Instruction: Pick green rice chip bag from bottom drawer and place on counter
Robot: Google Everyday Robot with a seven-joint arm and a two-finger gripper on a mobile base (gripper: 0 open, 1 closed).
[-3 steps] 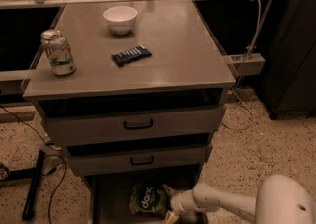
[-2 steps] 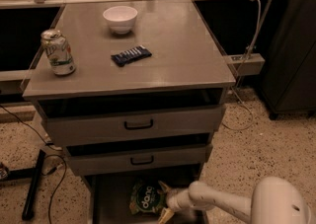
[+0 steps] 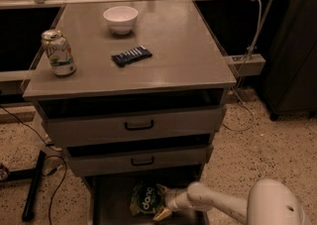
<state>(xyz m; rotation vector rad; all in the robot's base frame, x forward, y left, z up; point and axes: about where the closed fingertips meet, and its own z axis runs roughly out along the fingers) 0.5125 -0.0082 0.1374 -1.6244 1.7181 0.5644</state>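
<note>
Camera view: the gripper (image 3: 161, 201) reaches low into the bottom drawer (image 3: 106, 204), fingers spread apart at the right edge of the green rice chip bag (image 3: 145, 200), which lies flat on the drawer floor at the gripper's 9 o'clock. The counter (image 3: 188, 55) at 12 o'clock holds a can (image 3: 58, 53) and a white bowl (image 3: 120, 18).

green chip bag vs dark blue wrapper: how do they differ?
Place: the green chip bag lies in the bottom drawer; the dark blue wrapper lies on the counter. Look: the bag is green with a dark oval; the wrapper is dark blue with pale marks. Shape: the bag is broader, the wrapper slim. The gripper is at the bag's right edge, far from the wrapper. Both lie flat.
</note>
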